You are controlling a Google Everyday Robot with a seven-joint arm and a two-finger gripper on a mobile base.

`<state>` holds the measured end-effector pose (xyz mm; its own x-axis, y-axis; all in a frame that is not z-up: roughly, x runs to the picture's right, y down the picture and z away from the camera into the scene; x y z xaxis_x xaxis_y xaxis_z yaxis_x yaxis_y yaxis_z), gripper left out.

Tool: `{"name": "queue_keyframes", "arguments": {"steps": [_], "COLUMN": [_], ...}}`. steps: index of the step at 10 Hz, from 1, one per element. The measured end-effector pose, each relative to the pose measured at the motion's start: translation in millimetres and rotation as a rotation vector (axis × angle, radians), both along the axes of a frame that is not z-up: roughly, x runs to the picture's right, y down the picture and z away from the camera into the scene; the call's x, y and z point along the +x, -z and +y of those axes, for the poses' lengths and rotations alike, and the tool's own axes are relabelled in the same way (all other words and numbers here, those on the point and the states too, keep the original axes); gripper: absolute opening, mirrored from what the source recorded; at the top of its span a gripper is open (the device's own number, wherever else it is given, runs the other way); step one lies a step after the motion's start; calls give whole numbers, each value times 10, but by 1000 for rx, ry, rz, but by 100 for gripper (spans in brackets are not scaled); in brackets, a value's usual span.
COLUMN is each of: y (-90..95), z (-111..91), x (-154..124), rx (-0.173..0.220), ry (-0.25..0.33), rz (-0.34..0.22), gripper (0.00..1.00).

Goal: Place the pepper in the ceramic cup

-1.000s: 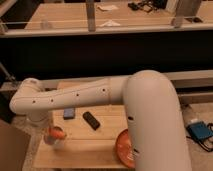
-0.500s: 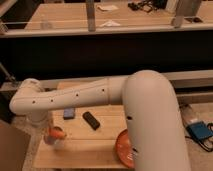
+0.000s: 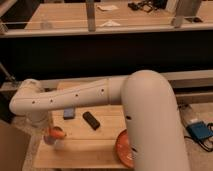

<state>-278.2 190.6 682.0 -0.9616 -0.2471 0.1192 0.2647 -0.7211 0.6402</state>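
Note:
The pepper is small, orange-red and glossy. It sits at the top of the pale ceramic cup, which stands at the front left of the wooden table. My white arm reaches across the view to the left and bends down at its wrist. My gripper hangs below that wrist, right beside the pepper and the cup. It is mostly hidden, and I cannot tell whether it touches the pepper.
A small blue object and a black oblong object lie mid-table. A large orange dish sits at the front right, partly behind my arm. A brown box stands left of the table. A blue item lies on the floor at the right.

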Motion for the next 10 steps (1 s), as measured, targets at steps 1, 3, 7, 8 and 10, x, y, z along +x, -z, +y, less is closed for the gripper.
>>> {"name": "queue_keyframes", "arguments": {"steps": [1,3,7,8,10], "y": [-2,-9,-21,-24,-30], "z": [1,7,17,19,26], "x": [-1,-7,-9,-8,-12], "rx": [0,-1,-2,-2,-2], "ry": [1,5,13,15,18], "rz": [0,-1,-1,-1,-2], "gripper": [42,46,59,64,60]}}
